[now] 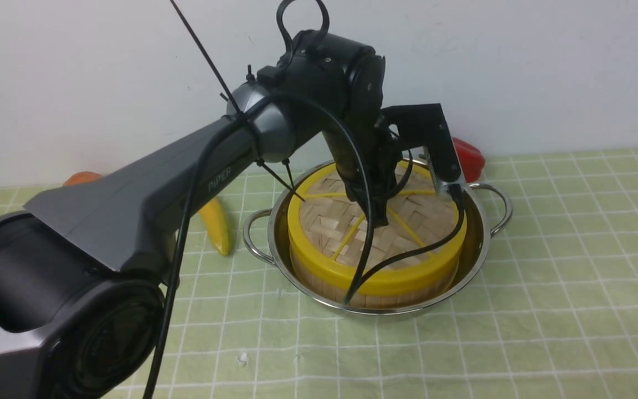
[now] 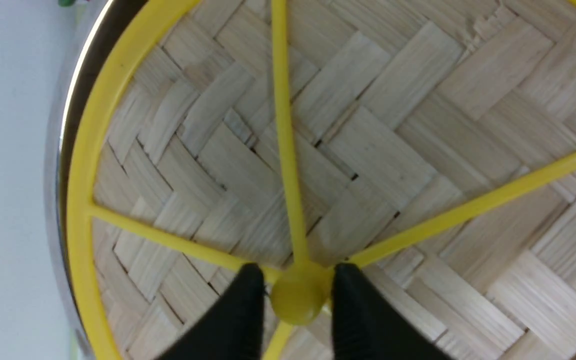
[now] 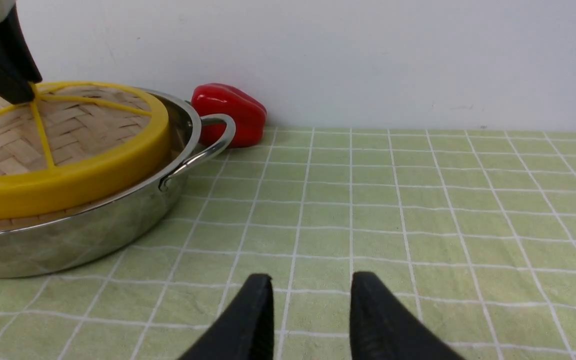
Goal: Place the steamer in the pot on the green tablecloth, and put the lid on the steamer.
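Risk, as I judge it: left gripper (image 2: 298,300) sits w/ its fingertips (image 2: 248,295) either side of the lid's (image 1: 377,221) yellow hub. Slight gaps show at the knob, so jaws look parted, prob not clamping. If the arm lifts straight up while a pad drags on the knob, lid could tip or come up w/ it and slide off-centre. A sideways pull could shove lid + steamer (image 1: 374,291) against the pot (image 1: 477,244) wall.

Right gripper (image 3: 310,310): jaws apart, nothing between them, held well above the green tablecloth (image 3: 418,200), well apart from pot. No risk there unless it swings in.

Containers:
- Pot on the cloth, holds steamer; gap round it, narrower on near side.
- Steamer: lid sits flat on top, rims look flush. Contents hidden by lid.

Other: red pepper (image 3: 228,112) behind pot, near its handle; banana (image 1: 216,224) beside pot's left handle, not touching.
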Robot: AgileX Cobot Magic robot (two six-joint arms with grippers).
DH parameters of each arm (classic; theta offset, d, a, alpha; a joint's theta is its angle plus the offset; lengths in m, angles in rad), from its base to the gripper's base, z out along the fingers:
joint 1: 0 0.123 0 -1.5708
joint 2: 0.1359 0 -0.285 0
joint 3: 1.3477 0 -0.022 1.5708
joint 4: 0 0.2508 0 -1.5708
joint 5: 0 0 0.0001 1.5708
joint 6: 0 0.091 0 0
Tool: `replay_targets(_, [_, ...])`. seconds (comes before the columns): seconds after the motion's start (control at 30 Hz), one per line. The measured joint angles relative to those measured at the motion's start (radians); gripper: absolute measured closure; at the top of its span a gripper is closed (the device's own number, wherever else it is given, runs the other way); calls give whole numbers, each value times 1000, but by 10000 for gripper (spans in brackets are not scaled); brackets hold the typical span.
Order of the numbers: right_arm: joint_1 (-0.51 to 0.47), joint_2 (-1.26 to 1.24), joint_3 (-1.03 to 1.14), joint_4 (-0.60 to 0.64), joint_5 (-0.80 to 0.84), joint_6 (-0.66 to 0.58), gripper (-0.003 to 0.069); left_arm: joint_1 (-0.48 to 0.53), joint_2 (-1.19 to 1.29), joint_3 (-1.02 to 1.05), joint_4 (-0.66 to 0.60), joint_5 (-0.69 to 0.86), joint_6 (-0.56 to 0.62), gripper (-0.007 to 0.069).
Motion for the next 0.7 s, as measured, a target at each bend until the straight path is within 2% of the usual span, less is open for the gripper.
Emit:
replay_targets(0.07, [0, 0, 0, 0, 0, 0, 416, 0, -4, 0, 0, 15, -4, 284])
replay_targets(0.1, [0, 0, 0, 0, 0, 0, 416, 0, -7, 0, 0, 18, -7, 265])
replay_targets(0.13, [0, 0, 0, 0, 0, 0, 416, 0, -25, 1, 0, 22, -27, 200])
replay_targets(0.27, [0, 0, 0, 0, 0, 0, 416, 0, -114, 1, 13, 25, -122, 113])
replay_targets(0.3, [0, 0, 0, 0, 0, 0, 416, 0, -120, 1, 13, 25, -122, 113])
replay_targets(0.43, [0, 0, 0, 0, 0, 0, 416, 24, -280, 1, 93, 25, -346, 123])
replay_targets(0.5, [0, 0, 0, 0, 0, 0, 416, 34, -314, 1, 106, 25, -406, 135])
replay_targets(0.53, [0, 0, 0, 0, 0, 0, 416, 51, -366, 1, 120, 24, -503, 153])
replay_targets(0.57, [0, 0, 0, 0, 0, 0, 416, 53, -366, 1, 123, 24, -503, 155])
replay_targets(0.63, [0, 0, 0, 0, 0, 0, 416, 67, -426, 1, 138, 19, -613, 187])
replay_targets(0.7, [0, 0, 0, 0, 0, 0, 416, 70, -452, 1, 139, 9, -652, 216])
